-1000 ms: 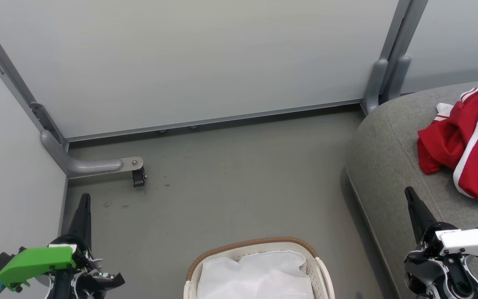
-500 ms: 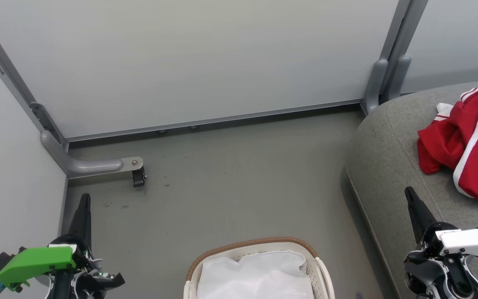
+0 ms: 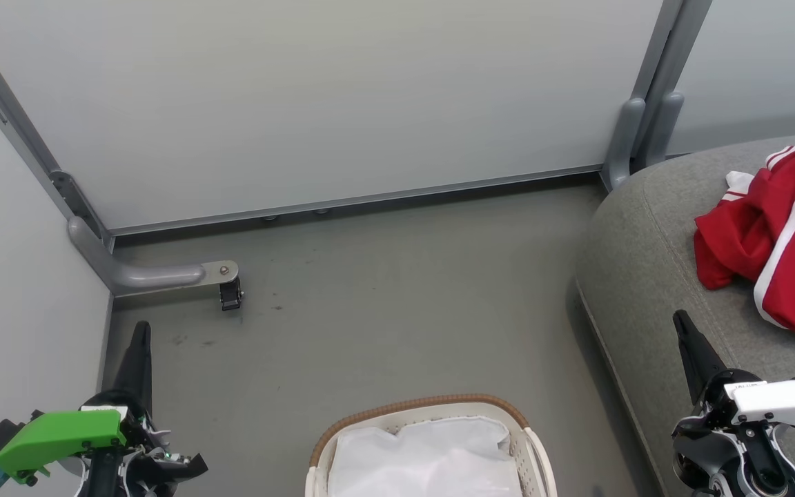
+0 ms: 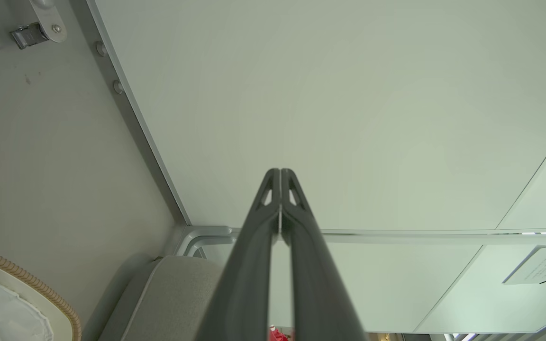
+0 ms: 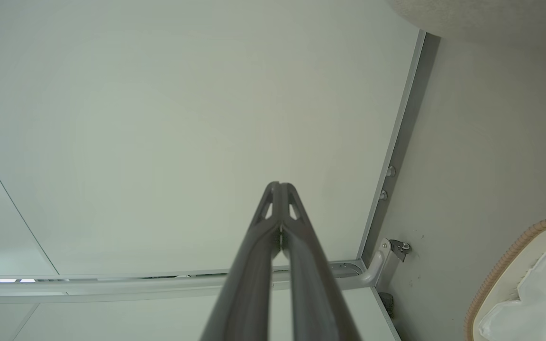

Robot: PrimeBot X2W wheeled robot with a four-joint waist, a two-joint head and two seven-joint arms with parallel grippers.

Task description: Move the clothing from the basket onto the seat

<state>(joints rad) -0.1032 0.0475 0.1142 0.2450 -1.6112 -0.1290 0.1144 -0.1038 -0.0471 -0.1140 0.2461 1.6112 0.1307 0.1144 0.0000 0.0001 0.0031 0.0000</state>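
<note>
Nothing moved: left hand (image 3: 141,330) and right hand (image 3: 680,319) both closed, empty; clothing (image 3: 777,241) on seat (image 3: 646,262) just beyond right hand; basket (image 3: 425,402) between hands shows white liner (image 3: 425,455); risk: another dip would likely snag it.

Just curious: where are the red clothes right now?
In the head view, the red clothes lie at the right on the grey seat, beyond the right pincer.

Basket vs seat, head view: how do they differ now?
The basket is cream perforated plastic with a brown woven rim; the seat is grey woven fabric. The basket holds a white liner sheet; the seat carries the red clothing. Both have rounded outlines.
</note>
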